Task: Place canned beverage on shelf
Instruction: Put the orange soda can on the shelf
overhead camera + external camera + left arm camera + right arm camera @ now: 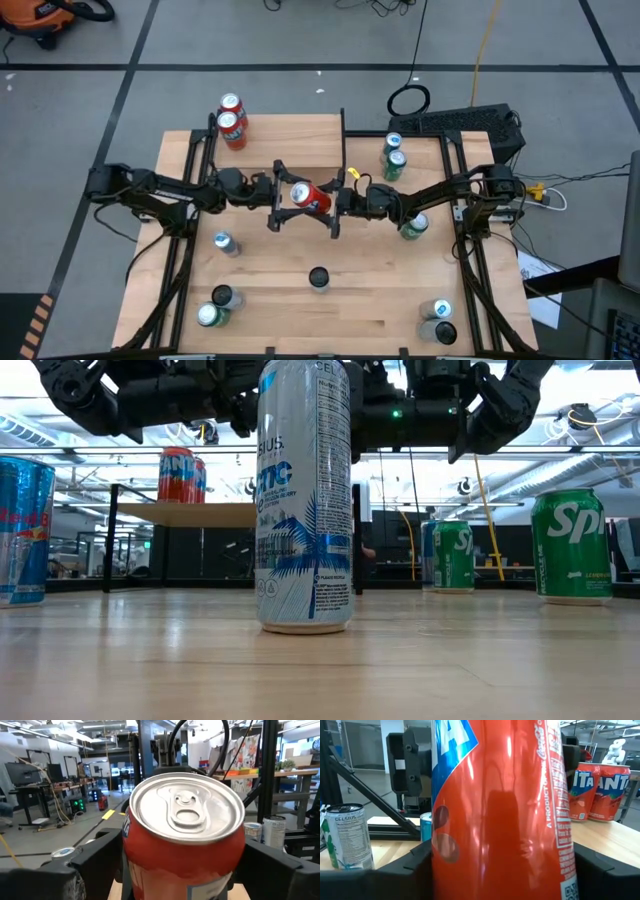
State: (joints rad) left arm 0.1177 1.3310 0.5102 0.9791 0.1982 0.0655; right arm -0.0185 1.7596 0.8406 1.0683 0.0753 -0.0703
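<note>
Red aluminium soft-drink can (pixel 311 197) is held in mid-air in front of the small light-wood shelf with black metal uprights (pixel 300 150), the right gripper holding it and the left gripper (pixel 277 195) open around it, which I judge a handover (the shelf already bears two matching red cans (pixel 232 120)). Below, the pale wooden tabletop (pixel 330 310) carries scattered cans, with grey taped workshop floor around it.

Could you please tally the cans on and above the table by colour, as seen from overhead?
Red Fanta cans: 3
Green cans: 3
Other cans, silver, blue or dark-topped: 6
Total: 12
</note>
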